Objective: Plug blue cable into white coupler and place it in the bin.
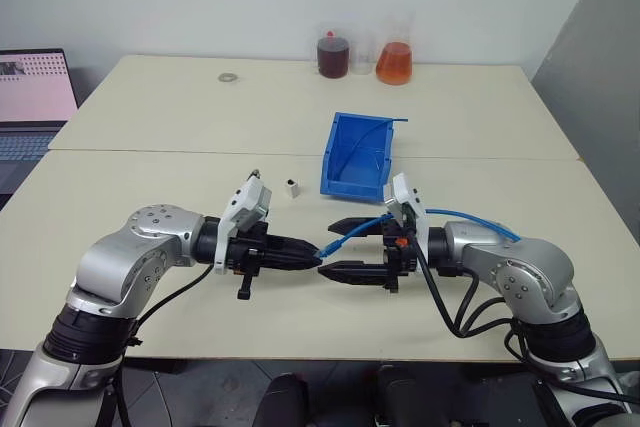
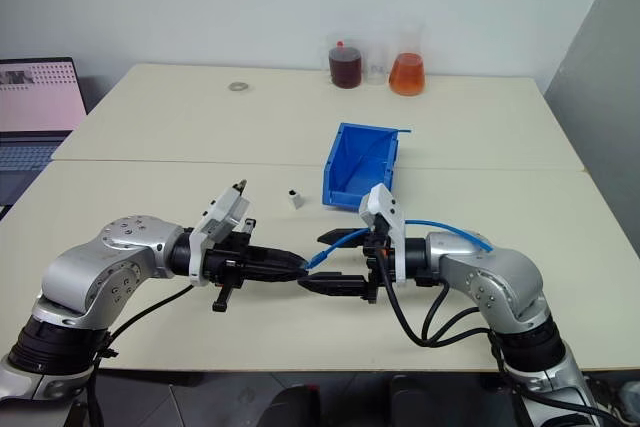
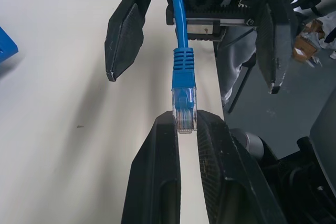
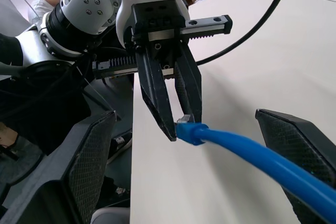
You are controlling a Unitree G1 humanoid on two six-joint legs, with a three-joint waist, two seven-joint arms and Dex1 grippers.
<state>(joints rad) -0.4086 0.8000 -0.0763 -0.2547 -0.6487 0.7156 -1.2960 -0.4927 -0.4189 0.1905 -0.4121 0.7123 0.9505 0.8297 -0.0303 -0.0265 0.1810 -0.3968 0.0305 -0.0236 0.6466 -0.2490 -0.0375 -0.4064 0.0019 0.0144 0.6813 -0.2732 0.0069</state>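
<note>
The job was only at its start. The left end effector [image 1: 318, 256] was clenched on the clear plug at the end of the blue cable [image 1: 352, 230], well above the desk [image 1: 150, 137]. The right end effector [image 1: 334, 245] was spread wide, with the cable running between its fingers and nothing gripped. The cable's other part looped back over the right arm. The white coupler [image 1: 291, 187] stood alone nearer the middle of the desk, well apart from the plug, so nothing was plugged in yet. The bin [image 1: 356, 155] sat just beside the coupler, toward the right edge, and did not yet hold the plugged pair.

I counted one blue cable, one white coupler and one bin. There were also two flasks [image 1: 365, 55] of dark and orange liquid at the far edge, one small ring [image 1: 228, 77] and one laptop [image 1: 30, 107] past the left edge.
</note>
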